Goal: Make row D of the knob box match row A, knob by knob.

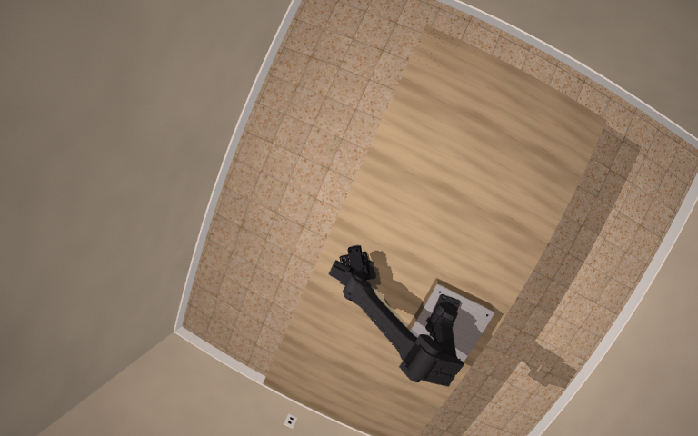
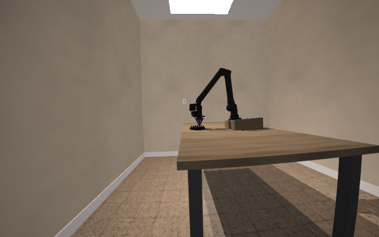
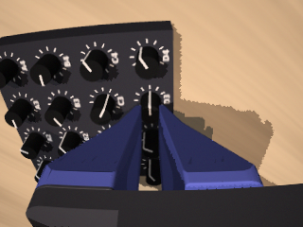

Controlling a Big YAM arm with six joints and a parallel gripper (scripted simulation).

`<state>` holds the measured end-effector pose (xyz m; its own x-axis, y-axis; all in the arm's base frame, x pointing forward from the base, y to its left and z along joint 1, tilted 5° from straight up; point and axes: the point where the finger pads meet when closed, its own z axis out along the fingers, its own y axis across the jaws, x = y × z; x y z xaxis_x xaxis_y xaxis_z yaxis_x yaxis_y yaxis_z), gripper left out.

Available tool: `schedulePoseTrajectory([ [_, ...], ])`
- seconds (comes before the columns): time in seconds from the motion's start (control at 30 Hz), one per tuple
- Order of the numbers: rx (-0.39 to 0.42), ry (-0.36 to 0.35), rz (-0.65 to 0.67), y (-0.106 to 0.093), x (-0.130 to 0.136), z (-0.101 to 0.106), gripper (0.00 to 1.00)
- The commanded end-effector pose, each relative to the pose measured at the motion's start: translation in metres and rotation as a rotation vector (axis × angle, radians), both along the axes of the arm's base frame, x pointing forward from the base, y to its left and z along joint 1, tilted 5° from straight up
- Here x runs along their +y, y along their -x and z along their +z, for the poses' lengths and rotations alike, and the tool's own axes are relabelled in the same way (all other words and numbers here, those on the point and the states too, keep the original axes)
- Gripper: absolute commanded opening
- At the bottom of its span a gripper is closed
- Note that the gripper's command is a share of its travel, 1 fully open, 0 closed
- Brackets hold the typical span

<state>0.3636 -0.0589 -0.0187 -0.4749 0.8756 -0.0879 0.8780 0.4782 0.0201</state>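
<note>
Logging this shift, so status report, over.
Hand at D3, nearly closed, grip unconfirmed. Knob box on table. Blue fingers hide some marks.

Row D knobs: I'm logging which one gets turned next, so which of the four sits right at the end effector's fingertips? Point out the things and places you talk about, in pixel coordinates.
D3 point(image 3: 150, 101): its top lies between the blue fingertips, while D4 point(image 3: 147, 61) stands clear beyond them.

Top looks down, exterior sideways from afar (wrist: close, downward).
</note>
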Motion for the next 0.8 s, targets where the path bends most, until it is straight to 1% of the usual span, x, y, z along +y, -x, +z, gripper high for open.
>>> schedulePoseTrajectory([
  [0.0,0.005,0.000,-0.007,0.0019,-0.0015,-0.0061,0.09],
  [0.53,0.006,0.000,-0.006,0.0019,-0.0015,-0.0061,0.09],
  [0.77,0.007,0.001,0.015,0.0019,-0.0015,-0.0061,0.09],
])
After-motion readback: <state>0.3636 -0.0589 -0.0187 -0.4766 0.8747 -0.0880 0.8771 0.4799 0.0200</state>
